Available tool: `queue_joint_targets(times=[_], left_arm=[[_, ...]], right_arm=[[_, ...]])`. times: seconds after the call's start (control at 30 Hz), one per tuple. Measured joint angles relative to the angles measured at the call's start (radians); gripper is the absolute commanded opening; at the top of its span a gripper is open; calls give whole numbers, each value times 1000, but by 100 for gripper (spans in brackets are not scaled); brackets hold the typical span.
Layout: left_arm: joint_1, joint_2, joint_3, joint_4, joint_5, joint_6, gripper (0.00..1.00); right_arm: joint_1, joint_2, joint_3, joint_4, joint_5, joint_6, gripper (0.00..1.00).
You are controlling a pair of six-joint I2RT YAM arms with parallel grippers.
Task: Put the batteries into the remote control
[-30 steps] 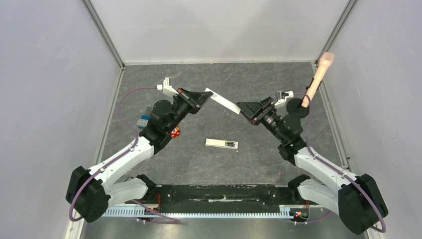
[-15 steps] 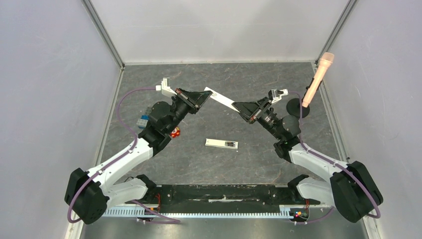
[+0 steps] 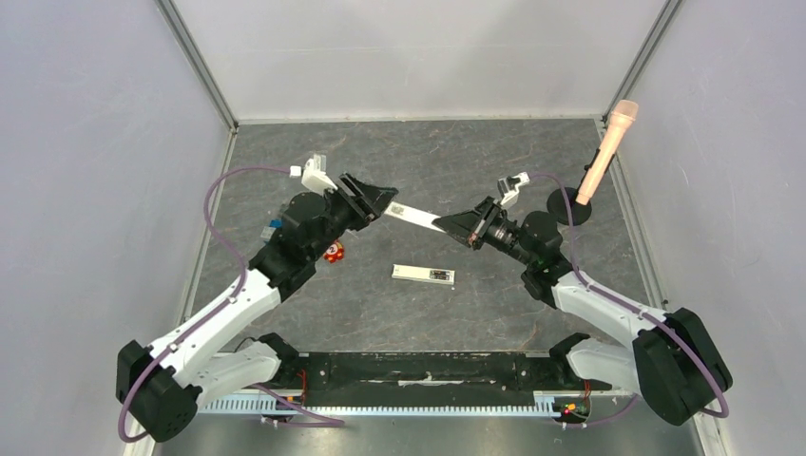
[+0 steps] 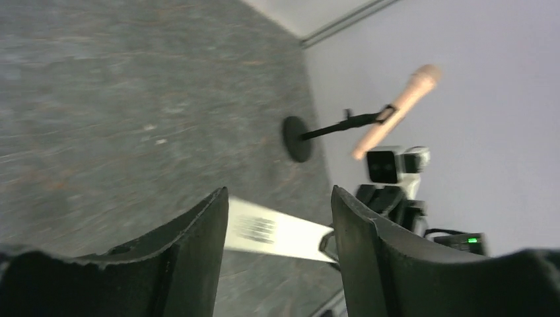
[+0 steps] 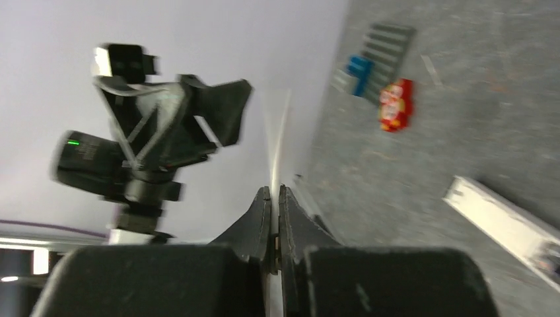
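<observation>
Remote control (image 3: pixel 424 275) is seen lying flat on the grey table (image 3: pixel 475 161), near its middle, below the 2 grippers in the top view and touched by neither. A flat white strip (image 3: pixel 415 215) is held in the air, pinched at 1 end by the tightly closed right gripper (image 3: pixel 442 223). Its other end, printed with a dark mark, lies just below the widely spread fingers of the left gripper (image 3: pixel 385 199); contact there cannot be told. A red toy (image 3: pixel 334 253) sits beside the left arm, and a pink microphone (image 3: pixel 608 142) stands at the far right.
</observation>
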Motion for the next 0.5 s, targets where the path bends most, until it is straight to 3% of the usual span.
queue_joint_targets(times=[0.2,0.5], left_arm=[[36,-47,-2,-246,-39,130,65],[45,76,-127,-325,35,167,65]], right_arm=[[0,29,33,-296,-45,-233,0],[0,189,32,-429,-66,-378,0]])
